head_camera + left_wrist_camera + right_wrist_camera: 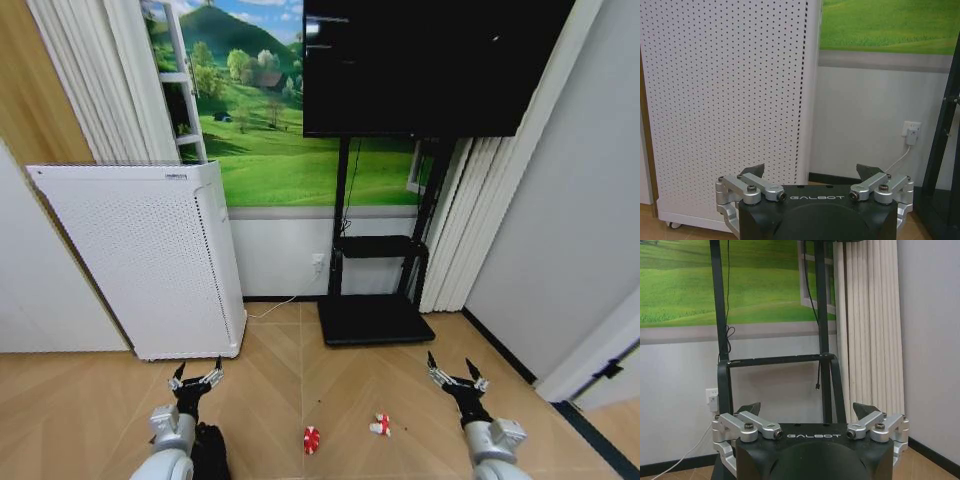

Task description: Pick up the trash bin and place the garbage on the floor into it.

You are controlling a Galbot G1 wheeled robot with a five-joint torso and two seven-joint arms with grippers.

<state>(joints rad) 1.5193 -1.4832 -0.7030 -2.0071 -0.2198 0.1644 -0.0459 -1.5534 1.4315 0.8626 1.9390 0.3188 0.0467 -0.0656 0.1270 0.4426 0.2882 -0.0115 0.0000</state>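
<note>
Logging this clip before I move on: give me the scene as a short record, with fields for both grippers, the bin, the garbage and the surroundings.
left gripper: open, empty, raised above the floor, facing the white perforated appliance
right gripper: open, empty, raised above the floor, facing the black TV stand
trash bin: dark shape beside the left arm at the head view's lower edge, mostly hidden; not held
garbage: red piece and red-and-white piece lying on the wood floor, apart from each other
task state: nothing picked up yet
</note>
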